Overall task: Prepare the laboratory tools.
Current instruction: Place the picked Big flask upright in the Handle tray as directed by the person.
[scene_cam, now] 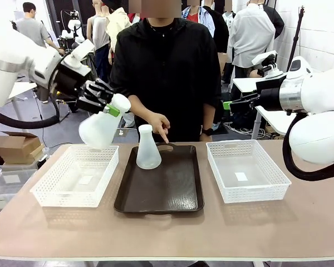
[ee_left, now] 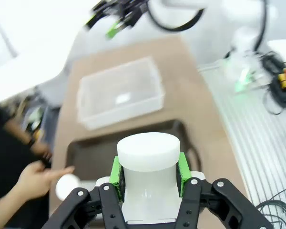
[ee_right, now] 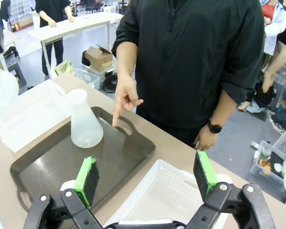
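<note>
- The left gripper (scene_cam: 112,107) is up in the air at about ten o'clock from the dark tray (scene_cam: 161,183), its green pads (ee_left: 115,172) pinching the neck of one frosted flask (scene_cam: 100,129).
- That flask hangs tilted, its wide base swung down toward seven o'clock, above the far edge of the left basket (scene_cam: 77,176) and clear of it.
- From the left wrist camera the flask's round rim (ee_left: 148,150) sits right between the two pads, which press on either side of the neck.
- The second flask (scene_cam: 148,148) stands upright on the tray, in its far-left part, at roughly eleven o'clock from the tray's middle.
- The person's hand (scene_cam: 158,123) points down with one finger, just beside that standing flask at its two o'clock, near the tray's handle cut-out (ee_right: 125,125).
- The right gripper (ee_right: 145,179) hovers with its fingers spread wide and nothing between them, above the right basket (scene_cam: 246,169).
- That right basket sits at three o'clock from the tray; the left basket sits at nine o'clock, all three on the tan table (scene_cam: 256,228).
</note>
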`<state>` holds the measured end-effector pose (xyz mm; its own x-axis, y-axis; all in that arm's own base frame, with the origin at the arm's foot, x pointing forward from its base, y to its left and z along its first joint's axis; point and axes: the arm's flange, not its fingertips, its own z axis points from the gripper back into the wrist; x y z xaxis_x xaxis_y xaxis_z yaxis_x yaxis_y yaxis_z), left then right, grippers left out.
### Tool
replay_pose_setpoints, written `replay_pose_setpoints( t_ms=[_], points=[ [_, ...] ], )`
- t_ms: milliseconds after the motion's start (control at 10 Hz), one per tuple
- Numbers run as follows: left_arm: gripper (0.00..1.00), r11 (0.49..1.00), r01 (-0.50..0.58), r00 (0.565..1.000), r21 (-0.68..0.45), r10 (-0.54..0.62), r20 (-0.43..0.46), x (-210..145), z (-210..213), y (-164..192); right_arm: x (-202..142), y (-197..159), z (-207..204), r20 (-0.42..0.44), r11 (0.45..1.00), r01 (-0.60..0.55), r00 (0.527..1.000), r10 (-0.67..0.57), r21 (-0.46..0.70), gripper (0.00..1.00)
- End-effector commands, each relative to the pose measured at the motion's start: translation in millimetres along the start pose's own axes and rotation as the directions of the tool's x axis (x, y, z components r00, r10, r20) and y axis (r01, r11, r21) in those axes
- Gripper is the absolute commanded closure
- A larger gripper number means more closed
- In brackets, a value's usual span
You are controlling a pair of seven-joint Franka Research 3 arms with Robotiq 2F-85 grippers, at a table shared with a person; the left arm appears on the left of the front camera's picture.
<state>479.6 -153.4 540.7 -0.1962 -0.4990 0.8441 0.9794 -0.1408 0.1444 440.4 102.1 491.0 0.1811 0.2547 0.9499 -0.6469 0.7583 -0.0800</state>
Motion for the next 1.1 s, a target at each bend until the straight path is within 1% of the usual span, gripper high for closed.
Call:
replay_pose_setpoints(
  t_ms=[0, 200, 300, 400, 500, 600, 700, 800, 900, 1000],
  points=[
    [1.00, 0.995, -0.025, 0.993, -0.094, 0.036, 0.115, -29, -10, 20, 1, 0, 0, 0.011, 1.000, -0.003, 1.000, 0.003, -0.003, 0.00],
    [1.00, 0.992, -0.024, 0.978, -0.124, 0.049, 0.203, -55, -42, 31, 1, 0, 0, 0.011, 1.000, -0.003, 1.000, 0.003, -0.003, 0.00],
    [1.00, 0.993, -0.035, 0.956, -0.109, 0.065, 0.285, -65, -55, 34, 1, 0, 0, 0.011, 1.000, -0.003, 1.000, 0.003, -0.003, 0.00],
    [1.00, 0.992, -0.063, 0.935, -0.110, 0.098, 0.340, -73, -69, 33, 1, 0, 0, 0.011, 1.000, -0.003, 1.000, 0.003, -0.003, 0.00],
    [1.00, 0.987, -0.069, 0.929, -0.142, 0.116, 0.351, -81, -77, 32, 1, 0, 0, 0.011, 1.000, -0.003, 1.000, 0.003, -0.003, 0.00],
    [1.00, 0.987, -0.054, 0.913, -0.152, 0.110, 0.392, -86, -82, 31, 1, 0, 0, 0.011, 1.000, -0.003, 1.000, 0.003, -0.003, 0.00],
    [1.00, 0.986, -0.034, 0.905, -0.165, 0.100, 0.413, -90, -83, 32, 1, 0, 0, 0.011, 1.000, -0.003, 1.000, 0.003, -0.003, 0.00],
    [1.00, 0.987, -0.058, 0.903, -0.150, 0.116, 0.413, -91, -77, 31, 1, 0, 0, 0.011, 1.000, -0.003, 1.000, 0.003, -0.003, 0.00],
    [1.00, 0.983, -0.080, 0.923, -0.166, 0.136, 0.361, -90, -90, 28, 1, 0, 0, 0.011, 1.000, -0.003, 1.000, 0.003, -0.003, 0.00],
    [1.00, 0.983, -0.080, 0.923, -0.166, 0.136, 0.361, -90, -90, 28, 1, 0, 0, 0.011, 1.000, -0.003, 1.000, 0.003, -0.003, 0.00]
  ],
)
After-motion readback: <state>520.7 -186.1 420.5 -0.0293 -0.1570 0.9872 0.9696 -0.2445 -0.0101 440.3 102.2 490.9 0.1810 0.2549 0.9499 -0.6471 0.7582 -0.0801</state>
